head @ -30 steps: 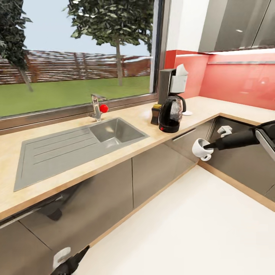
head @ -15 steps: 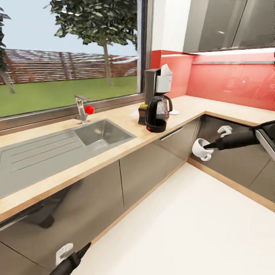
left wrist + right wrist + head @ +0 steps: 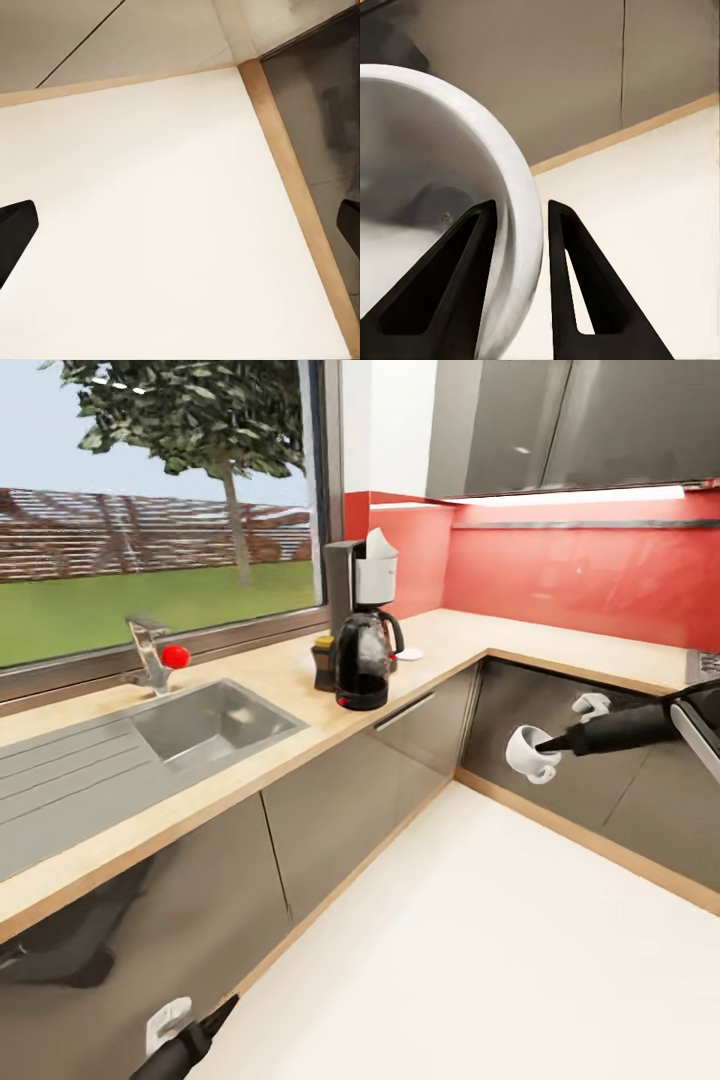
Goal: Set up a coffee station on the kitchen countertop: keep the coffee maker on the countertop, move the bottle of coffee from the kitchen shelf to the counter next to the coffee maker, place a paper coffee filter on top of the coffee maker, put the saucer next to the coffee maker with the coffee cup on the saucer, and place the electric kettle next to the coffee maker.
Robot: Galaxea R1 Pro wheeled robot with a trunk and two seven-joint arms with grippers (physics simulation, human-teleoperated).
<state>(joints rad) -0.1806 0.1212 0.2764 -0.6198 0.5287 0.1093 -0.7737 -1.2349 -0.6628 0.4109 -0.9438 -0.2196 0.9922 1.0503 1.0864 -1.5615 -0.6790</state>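
The coffee cup (image 3: 528, 753) hangs tipped in front of the dark cabinets, below the kitchen countertop (image 3: 290, 690); I have my right gripper (image 3: 545, 744) pinching its rim. My left gripper (image 3: 180, 232) is spread wide above the white floor (image 3: 150, 225).

white coffee cup (image 3: 527, 753); black electric kettle (image 3: 362, 660), red dot at base; pale beige kitchen countertop (image 3: 290, 685); red backsplash (image 3: 580, 575); glossy dark grey cabinets (image 3: 345, 800).
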